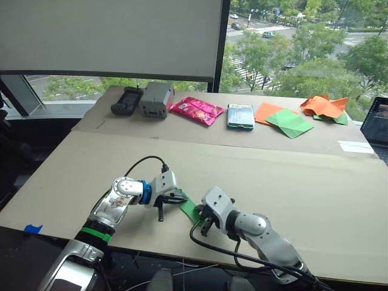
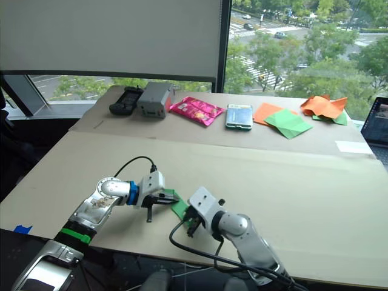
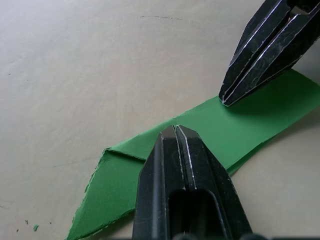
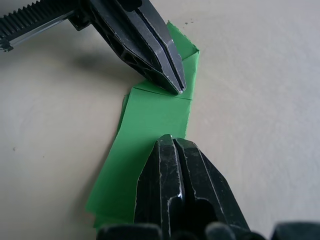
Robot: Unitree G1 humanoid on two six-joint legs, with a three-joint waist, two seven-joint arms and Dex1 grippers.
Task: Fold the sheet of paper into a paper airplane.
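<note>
The sheet of paper lies near the table's front edge as a narrow bright green strip of layered folds, with a creased, pointed end. My left gripper is shut, its tip resting near the strip's pointed end. From the opposite side my right gripper is shut too, its tip near the strip's middle. In the head views both grippers meet over the paper, and the right one hides part of it.
Along the far cardboard strip sit a black controller, a grey box, a pink packet, a small flat box, flat orange paper, a paler green folded diamond and crumpled orange paper. A laptop stands far right.
</note>
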